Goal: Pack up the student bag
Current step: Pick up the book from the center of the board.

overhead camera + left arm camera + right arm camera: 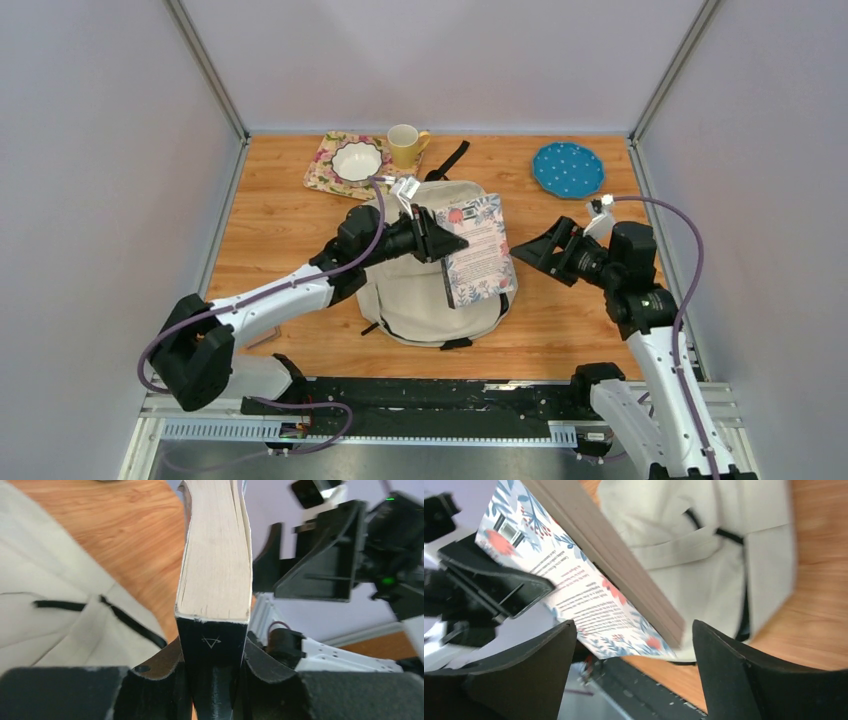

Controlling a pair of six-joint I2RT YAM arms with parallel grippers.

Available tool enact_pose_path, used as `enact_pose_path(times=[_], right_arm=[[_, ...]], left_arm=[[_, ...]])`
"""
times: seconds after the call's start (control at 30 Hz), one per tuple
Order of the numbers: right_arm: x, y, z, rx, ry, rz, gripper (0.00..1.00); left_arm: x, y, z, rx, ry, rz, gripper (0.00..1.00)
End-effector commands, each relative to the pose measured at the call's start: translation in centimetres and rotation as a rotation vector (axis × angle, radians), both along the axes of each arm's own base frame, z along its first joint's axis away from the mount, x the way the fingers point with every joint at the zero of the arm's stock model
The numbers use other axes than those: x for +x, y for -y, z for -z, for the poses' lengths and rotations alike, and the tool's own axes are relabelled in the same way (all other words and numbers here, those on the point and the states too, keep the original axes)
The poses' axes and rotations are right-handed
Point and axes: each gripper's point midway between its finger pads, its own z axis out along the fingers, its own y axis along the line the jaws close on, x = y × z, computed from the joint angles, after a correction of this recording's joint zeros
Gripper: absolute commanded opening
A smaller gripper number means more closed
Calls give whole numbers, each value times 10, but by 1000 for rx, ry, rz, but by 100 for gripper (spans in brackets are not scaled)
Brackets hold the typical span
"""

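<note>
The student bag [420, 290] is a cream backpack with black straps, lying flat mid-table; it also shows in the left wrist view [55, 605] and the right wrist view [704, 545]. My left gripper [445, 243] is shut on a thick book with a floral cover [478, 250] and holds it above the bag. In the left wrist view the book's page edge [216, 555] stands between the fingers [155, 667]. My right gripper [528, 252] is open and empty, just right of the book, with the book [589, 600] ahead of its jaws.
A white bowl [356, 160] sits on a floral mat [325, 172] at the back left. A yellow mug [405, 145] stands beside it. A blue dotted plate [568, 168] lies at the back right. Grey walls close in both sides.
</note>
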Motion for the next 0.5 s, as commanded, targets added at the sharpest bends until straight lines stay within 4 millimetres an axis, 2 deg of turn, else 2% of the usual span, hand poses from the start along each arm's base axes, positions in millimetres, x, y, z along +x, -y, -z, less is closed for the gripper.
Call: enact_pose_path(times=[0.0,0.03,0.1,0.13,0.17,0.23,0.27,0.3,0.33,0.37,0.4,0.47], right_arm=[[8,65,12,-332,10,306,91],[5,71,13,-333,15,345,91],[3,68,12,-307,39,345,92],[1,62,12,-270,39,327,92],[-6,50,20,-221,25,265,92],[-7,35,25,-123,2,225,92],[-16,23,42,-71,-49,159,92],[-16,18,43,-36,-38,134,92],[-18,14,48,-14,-54,115,92],[-24,10,61,7,-96,93,92],[-24,9,64,11,-95,87,92],[-25,9,69,10,-95,82,92]], left_arm=[[15,-38,-23,71,140,-163,0],[19,-51,-28,77,159,-226,0],[20,-67,-22,124,172,-291,0],[24,-82,-29,131,190,-364,0],[25,-90,-30,137,197,-396,0],[22,-108,-33,159,221,-456,0],[25,-116,-35,169,231,-493,0],[21,-122,-40,167,248,-508,0],[22,-128,-35,200,244,-529,0],[21,-132,-34,215,246,-537,0],[19,-136,-37,222,251,-544,0],[16,-142,-28,267,233,-551,0]])
